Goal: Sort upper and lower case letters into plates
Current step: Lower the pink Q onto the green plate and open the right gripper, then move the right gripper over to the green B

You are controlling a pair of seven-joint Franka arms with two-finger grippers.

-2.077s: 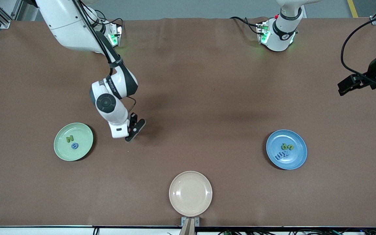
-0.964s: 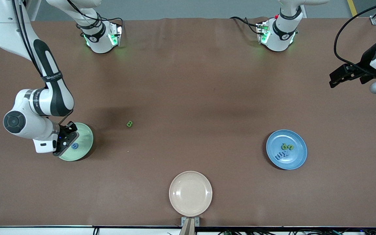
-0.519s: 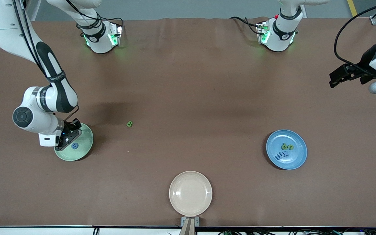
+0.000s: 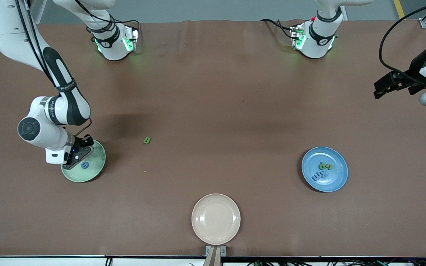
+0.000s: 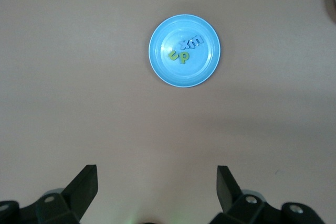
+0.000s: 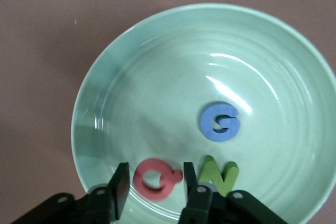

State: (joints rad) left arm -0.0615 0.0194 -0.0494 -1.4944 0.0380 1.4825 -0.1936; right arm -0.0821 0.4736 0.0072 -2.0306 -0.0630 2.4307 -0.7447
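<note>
The right gripper [image 4: 81, 151] hung low over the green plate [image 4: 95, 167], its fingers [image 6: 119, 186] spread to either side of a red Q [image 6: 155, 178] that lay flat on the plate's floor — parted wide enough that they looked to have let go rather than to be pinching it. Two seconds before, this gripper had been over the bare table toward the middle; a second before, it had swung across to the plate, and in the last half second it had barely shifted. The plate had then held only a green N [image 6: 219, 173] and a blue G [image 6: 220, 121], so the Q was the new arrival, and in my judgement that placement was done.

Once the arm moved off, a small green letter [image 4: 146, 140] came into sight lying on the table where the gripper had been, well apart from the green plate, toward the left arm's end and a little farther from the front camera. It looked like a capital B, though it was too small to be sure. It seemed the only letter left unsorted, and so the likely next pick.

The left gripper [image 5: 156, 188] waited high over the table's end, fingers spread and empty. Below it the blue plate [image 5: 207, 69] held its small letters [image 5: 185, 49] — lower case. The beige plate [image 4: 216, 219] nearest the front camera held nothing.
</note>
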